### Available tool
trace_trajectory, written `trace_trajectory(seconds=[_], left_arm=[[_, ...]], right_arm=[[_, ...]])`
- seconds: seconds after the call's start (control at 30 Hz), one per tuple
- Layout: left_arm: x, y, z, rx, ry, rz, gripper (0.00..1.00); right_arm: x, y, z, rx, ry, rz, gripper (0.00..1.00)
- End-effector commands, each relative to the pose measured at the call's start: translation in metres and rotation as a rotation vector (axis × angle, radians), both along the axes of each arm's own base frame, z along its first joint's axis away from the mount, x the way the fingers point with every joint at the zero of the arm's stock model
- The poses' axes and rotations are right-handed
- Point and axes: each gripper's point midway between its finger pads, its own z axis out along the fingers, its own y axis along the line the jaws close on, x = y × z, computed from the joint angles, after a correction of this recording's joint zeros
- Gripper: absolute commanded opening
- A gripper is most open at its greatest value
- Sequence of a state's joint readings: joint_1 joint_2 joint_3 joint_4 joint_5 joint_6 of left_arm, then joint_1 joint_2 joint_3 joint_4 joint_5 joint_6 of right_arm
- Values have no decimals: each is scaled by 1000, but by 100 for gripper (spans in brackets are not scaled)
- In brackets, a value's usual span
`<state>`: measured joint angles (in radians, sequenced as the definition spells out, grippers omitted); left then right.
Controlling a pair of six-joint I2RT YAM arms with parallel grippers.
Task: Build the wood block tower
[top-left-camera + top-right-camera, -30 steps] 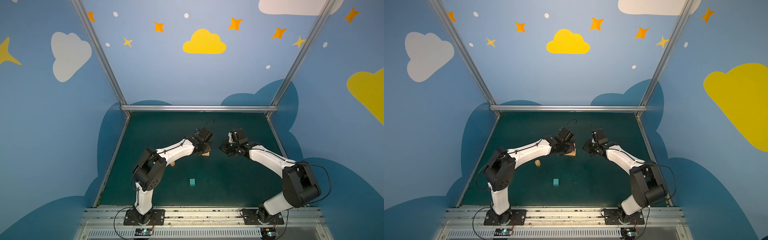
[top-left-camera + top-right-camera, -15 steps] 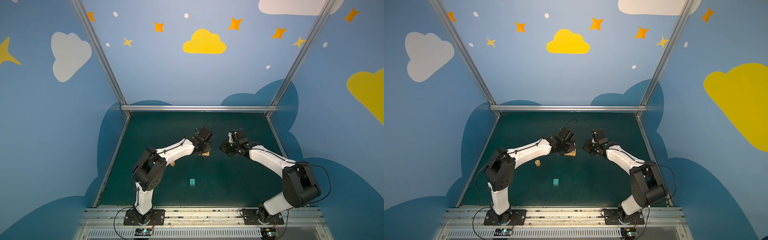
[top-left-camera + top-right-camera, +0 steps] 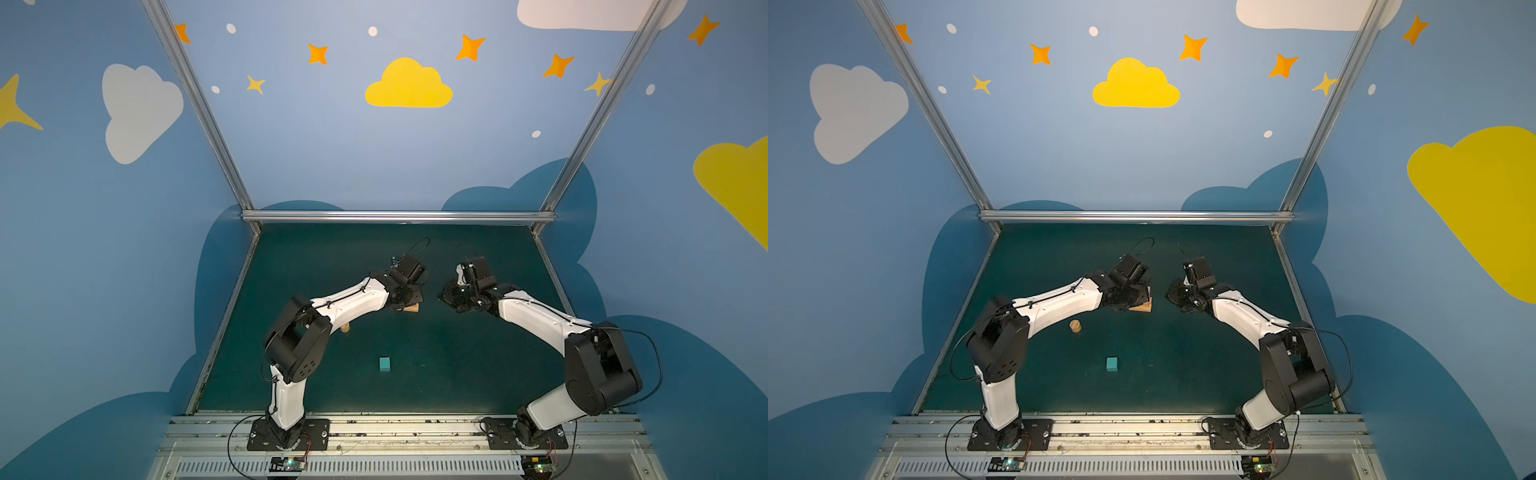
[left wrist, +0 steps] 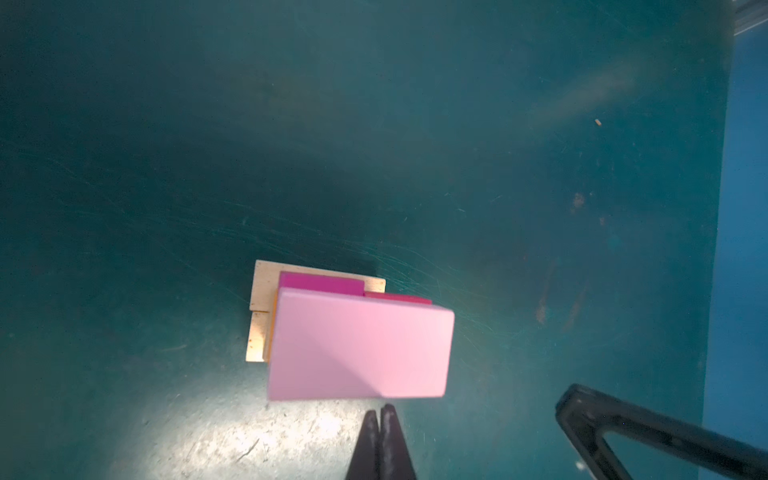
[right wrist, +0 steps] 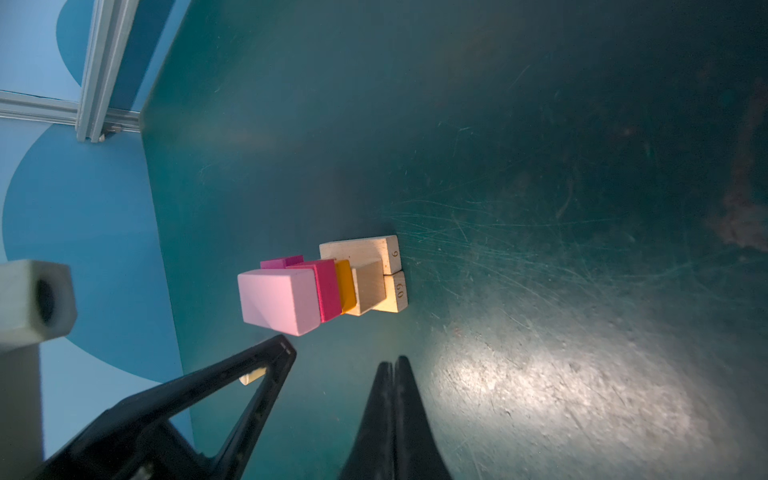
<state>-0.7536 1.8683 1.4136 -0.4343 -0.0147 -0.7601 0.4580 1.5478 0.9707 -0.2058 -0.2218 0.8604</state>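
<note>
The tower stands mid-table: two tan oblongs [image 5: 361, 249] as base, a third tan one, an orange oblong [image 5: 345, 286], a red cube [image 5: 326, 286] beside a magenta cube [image 5: 282, 262], and a pink oblong [image 4: 357, 345] on top. In both top views only its tan base [image 3: 413, 308] shows under my left arm. My left gripper [image 4: 381, 409] is shut and empty, just beside the pink oblong's edge. My right gripper [image 5: 392, 363] is shut and empty, a short way right of the tower. A teal cube [image 3: 385, 363] and a tan cylinder [image 3: 1075, 326] lie loose nearer the front.
The green table [image 3: 478, 357] is walled in blue, with a metal rail [image 3: 399, 216] along the back edge. My left arm's white link [image 3: 349, 301] passes over the cylinder. Both arm bases [image 3: 286, 432] sit at the front edge.
</note>
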Motion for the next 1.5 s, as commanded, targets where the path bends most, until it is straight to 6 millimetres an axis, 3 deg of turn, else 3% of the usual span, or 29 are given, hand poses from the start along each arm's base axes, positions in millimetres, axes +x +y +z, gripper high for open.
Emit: trace_trajectory(seconds=[0.0, 0.2, 0.37, 0.5, 0.7, 0.87, 1.1, 1.47], left_arm=[[-11, 10, 27, 9, -49, -15, 4], [-27, 29, 57, -2, -114, -3, 4], [-31, 65, 76, 17, -157, 76, 4], [-28, 90, 75, -6, -134, 132, 4], [-17, 115, 55, -49, -75, 182, 4], [-3, 116, 39, -76, -31, 180, 4], [14, 99, 25, -107, 9, 138, 4], [24, 90, 11, -107, 37, 118, 4]], right_arm=[[-1, 2, 4, 18, -8, 7, 0], [2, 11, 3, 45, -10, 20, 0], [5, 18, 0, 64, -3, 34, 0], [8, 23, -4, 81, 6, 39, 0], [14, 30, -10, 97, 12, 48, 0], [21, 37, -12, 116, 15, 58, 0], [29, 42, -11, 127, 7, 63, 0], [33, 54, -13, 153, 20, 85, 0]])
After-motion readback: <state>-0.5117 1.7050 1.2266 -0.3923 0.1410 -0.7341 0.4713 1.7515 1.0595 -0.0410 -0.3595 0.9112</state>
